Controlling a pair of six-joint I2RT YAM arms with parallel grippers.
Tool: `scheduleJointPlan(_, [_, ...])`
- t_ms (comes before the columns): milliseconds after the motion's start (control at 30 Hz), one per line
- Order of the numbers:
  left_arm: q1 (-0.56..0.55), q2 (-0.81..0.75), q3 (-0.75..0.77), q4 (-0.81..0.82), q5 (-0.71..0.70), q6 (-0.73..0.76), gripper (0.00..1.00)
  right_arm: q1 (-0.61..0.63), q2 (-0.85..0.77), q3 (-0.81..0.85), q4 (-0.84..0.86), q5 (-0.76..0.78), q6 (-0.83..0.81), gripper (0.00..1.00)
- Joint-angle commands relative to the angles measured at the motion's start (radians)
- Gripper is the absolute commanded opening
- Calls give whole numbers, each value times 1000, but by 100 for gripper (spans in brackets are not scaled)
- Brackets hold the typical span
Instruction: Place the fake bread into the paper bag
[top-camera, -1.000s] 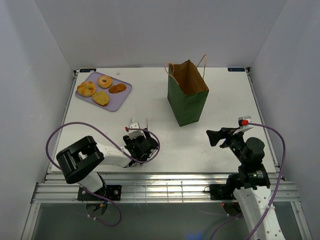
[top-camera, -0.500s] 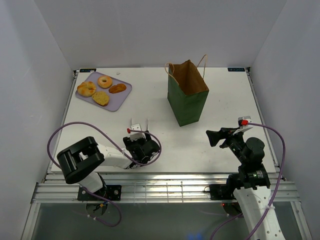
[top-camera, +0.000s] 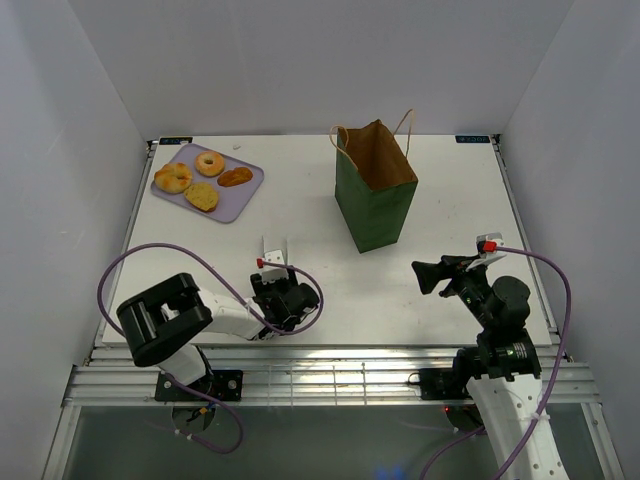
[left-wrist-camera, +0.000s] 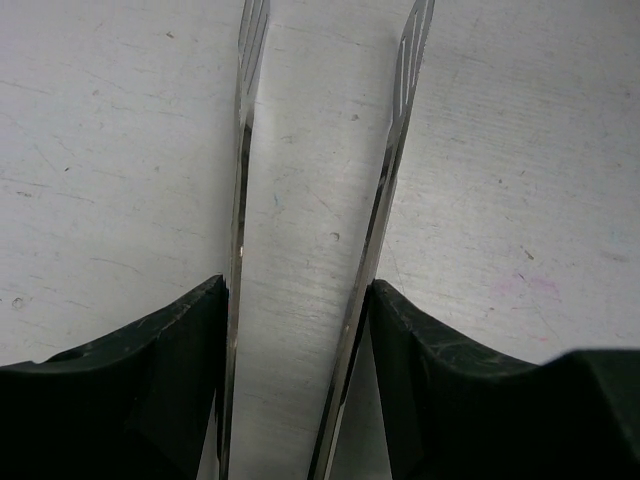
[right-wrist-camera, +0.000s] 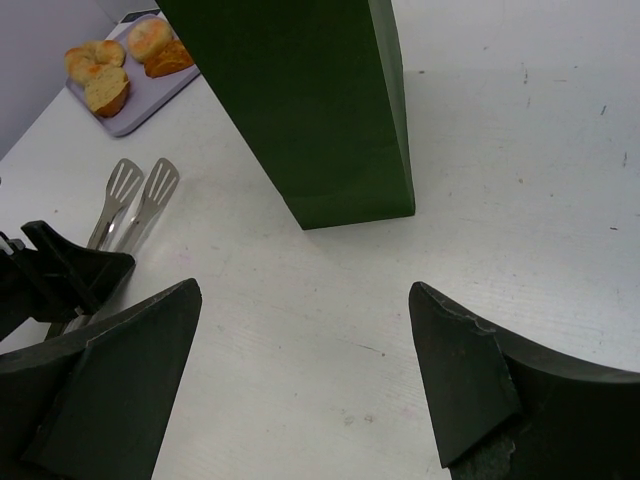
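The fake bread lies on a lilac tray (top-camera: 247, 188) at the far left: a ring doughnut (top-camera: 210, 162), a lumpy bun (top-camera: 173, 177), a yellowish slice (top-camera: 201, 196) and a darker oval (top-camera: 235, 177). The pastries also show in the right wrist view (right-wrist-camera: 108, 72). The dark green paper bag (top-camera: 375, 190) stands upright and open at the far middle, and shows in the right wrist view (right-wrist-camera: 310, 100). My left gripper (top-camera: 275, 292) (left-wrist-camera: 300, 290) is shut on metal tongs (top-camera: 272, 247) (left-wrist-camera: 395, 150), low over the near table. My right gripper (top-camera: 432, 272) (right-wrist-camera: 305, 290) is open and empty, near the bag's right.
The tongs (right-wrist-camera: 135, 200) point toward the far side, well short of the tray. A purple cable (top-camera: 150, 255) loops by the left arm. White walls close in the table on three sides.
The tongs' two tips have come closer together in my left gripper, which has shifted slightly. The right arm, the bag and the bread have not moved.
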Motion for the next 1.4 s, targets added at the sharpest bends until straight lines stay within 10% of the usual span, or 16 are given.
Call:
scheduleJointPlan(0, [-3,130,-79,-148,454,-86,65,1,-14,38,13,-7,7,90])
scheduleJointPlan(700, [167,-601,0,-297,803,201,53,1,15,93,-2,-27,1,90])
scheduleJointPlan(1367, [571,-600,181,-231,1592,308,57,1,201,187,-33,-142,15,90])
